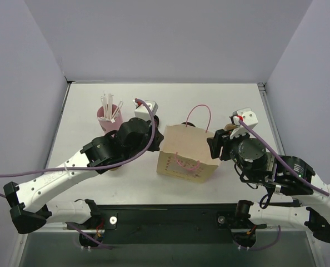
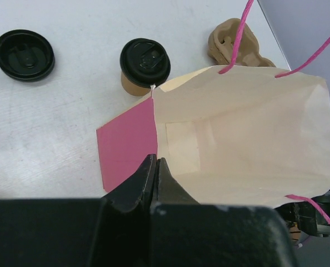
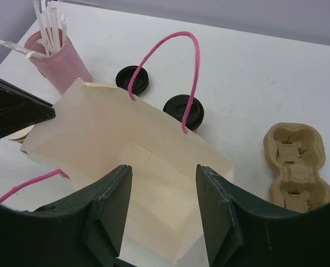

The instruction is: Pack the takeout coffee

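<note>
The takeout coffee [image 2: 144, 65], a brown paper cup with a black lid, stands on the table just behind the open paper bag [image 2: 248, 128]. In the right wrist view the coffee [image 3: 183, 110] shows past the bag's far wall [image 3: 104, 128], by a pink handle. My left gripper [image 2: 155, 162] is shut on the rim of the bag's left end; the pink outside of the bag shows beside it. My right gripper [image 3: 162, 186] is open over the bag's right end, with nothing between its fingers [image 3: 112, 206]. From above, the bag [image 1: 187, 153] stands between both grippers.
A loose black lid [image 2: 24, 54] lies left of the coffee. A pink cup of white straws [image 3: 59, 58] stands at the back left. A brown pulp cup carrier [image 3: 295, 167] lies right of the bag. A tan cup rim [image 3: 19, 133] peeks from under my left gripper.
</note>
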You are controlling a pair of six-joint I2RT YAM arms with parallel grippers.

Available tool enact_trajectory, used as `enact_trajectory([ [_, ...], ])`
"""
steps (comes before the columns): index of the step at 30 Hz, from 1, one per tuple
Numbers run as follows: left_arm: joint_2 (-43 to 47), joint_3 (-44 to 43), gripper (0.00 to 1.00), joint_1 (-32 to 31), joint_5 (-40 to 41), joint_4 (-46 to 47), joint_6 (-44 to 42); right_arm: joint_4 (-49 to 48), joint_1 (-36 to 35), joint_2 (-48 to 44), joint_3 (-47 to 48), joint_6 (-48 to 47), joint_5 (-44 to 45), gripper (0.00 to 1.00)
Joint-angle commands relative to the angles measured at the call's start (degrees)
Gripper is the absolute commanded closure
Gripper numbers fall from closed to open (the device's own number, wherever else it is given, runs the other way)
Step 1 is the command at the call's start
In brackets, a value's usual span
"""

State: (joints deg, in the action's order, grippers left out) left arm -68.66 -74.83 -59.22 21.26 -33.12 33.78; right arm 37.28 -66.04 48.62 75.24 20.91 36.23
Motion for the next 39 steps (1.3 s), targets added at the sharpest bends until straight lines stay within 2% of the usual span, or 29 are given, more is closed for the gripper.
enact_trajectory([
  [1, 3.0, -1.4, 1.00, 1.1, 3.2, -5.2, 0.1, -0.1, 0.3, 0.3, 0.2, -0.3, 2.9, 0.50],
  [9, 5.5, 1.5, 0.99, 4.5, 2.7, -8.4, 2.4, -0.1, 0.8, 1.0, 0.3, -0.1, 3.4, 0.50],
  [10, 5.7, 1.4, 0.94, 5.0, 2.6, -8.4, 2.3, -0.2, 0.9, 1.5, 0.1, -0.4, 3.8, 0.50],
  [11, 6.1, 1.5, 0.82, 5.2, 2.3, -8.4, 2.1, 0.0, 1.5, 1.7, -0.3, -0.5, 4.2, 0.50],
  [14, 7.8, 1.3, 0.62, 5.3, 2.1, -8.3, 0.2, 0.0, 3.5, 2.2, -1.2, 0.8, 3.5, 0.50],
  [15, 9.1, 1.2, 0.52, 5.3, 2.1, -7.9, -1.4, 0.0, 4.2, 2.4, -1.3, 1.2, 3.2, 0.50],
  [16, 9.8, 1.2, 0.48, 5.3, 2.3, -7.8, -2.2, 0.0, 5.0, 2.8, -1.2, 1.4, 2.2, 0.50],
  [18, 12.0, 1.0, 0.39, 5.4, 2.7, -7.9, -5.1, 0.0, 8.4, 3.5, -0.5, -0.3, 1.2, 0.50],
  [20, 13.6, 0.6, 0.36, 5.4, 2.8, -7.8, -7.4, 0.1, 11.6, 4.6, 0.6, -2.8, 2.1, 0.50],
  [22, 16.4, 1.2, 0.31, 5.4, 3.3, -7.9, -10.4, -0.1, 17.9, 6.0, 1.2, -3.3, 2.9, 0.50],
  [23, 17.4, 1.5, 0.29, 5.5, 3.8, -7.8, -11.4, -0.1, 20.4, 6.7, 1.7, -3.2, 0.2, 0.50],
  [24, 19.6, 2.0, 0.26, 5.4, 4.1, -7.7, -13.5, -0.1, 27.1, 7.4, 2.2, -1.9, -2.0, 0.50],
  [25, 20.7, 2.6, 0.21, 5.4, 4.3, -7.7, -14.3, -0.3, 30.0, 8.8, 2.3, -0.9, -4.8, 0.50],
  [27, 24.2, 5.2, 0.18, 5.4, 4.3, -6.6, -17.3, -1.3, 36.0, 10.3, 1.3, 0.9, -13.0, 0.50],
  [28, 25.4, 6.2, 0.16, 5.5, 4.2, -6.3, -18.4, -2.5, 41.3, 12.4, 0.9, 1.2, -15.5, 0.50],
  [29, 26.6, 8.4, 0.15, 5.5, 4.3, -5.9, -19.1, -2.6, 43.4, 13.7, 0.6, 1.6, -17.2, 0.50],
  [32, 30.2, 11.0, 0.14, 5.4, 1.8, -5.5, -17.5, -2.6, 50.2, 18.3, 0.1, 5.0, -19.0, 0.51],
  [36, 34.2, 12.1, 0.14, 5.4, -3.4, -8.6, -8.5, -1.3, 54.8, 23.4, -0.5, 9.5, -18.5, 0.51],
  [39, 35.8, 12.5, 0.14, 5.4, -4.8, -13.2, -1.5, 3.1, 58.0, 27.3, 0.7, 14.4, -17.6, 0.52],
])
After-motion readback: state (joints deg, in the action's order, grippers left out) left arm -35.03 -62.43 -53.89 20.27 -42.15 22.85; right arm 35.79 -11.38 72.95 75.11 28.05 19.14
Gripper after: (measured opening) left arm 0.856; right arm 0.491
